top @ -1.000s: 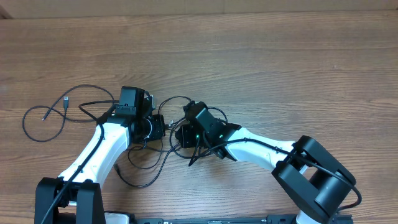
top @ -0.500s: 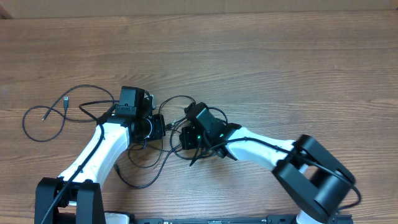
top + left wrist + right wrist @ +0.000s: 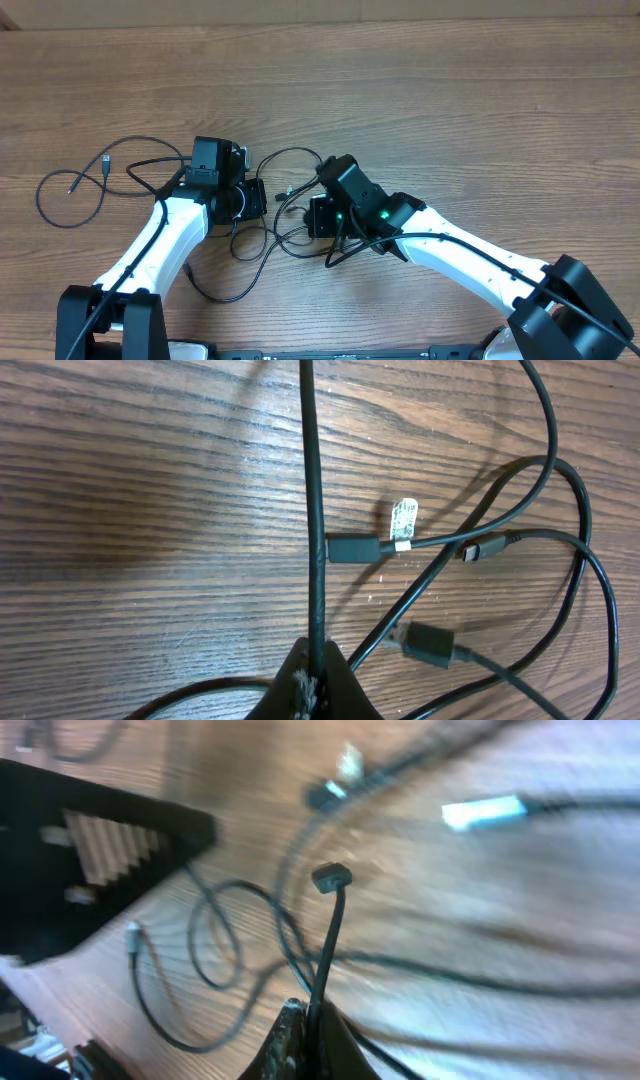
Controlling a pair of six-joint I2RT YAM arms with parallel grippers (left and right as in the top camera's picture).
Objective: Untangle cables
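Note:
Several thin black cables (image 3: 282, 237) lie tangled on the wooden table between my two arms. One loop (image 3: 50, 212) trails off to the far left. My left gripper (image 3: 260, 199) is shut on one black cable (image 3: 315, 510), which runs taut straight away from its fingers (image 3: 335, 690). Beyond it lie a plug with a white tag (image 3: 356, 548) and two other plugs (image 3: 430, 644). My right gripper (image 3: 310, 216) faces the left one and is shut on a thin cable (image 3: 325, 945) just below its small black plug end (image 3: 330, 877).
Thicker black cables run along both white arms (image 3: 460, 255). The left arm's black wrist (image 3: 90, 850) fills the left of the blurred right wrist view. A silver-tipped plug (image 3: 483, 812) lies further out. Bare wood stretches across the far half of the table (image 3: 450, 90).
My right arm has swung to the right, drawing its cable with it, and the gap between the grippers has widened. The left arm has stayed still.

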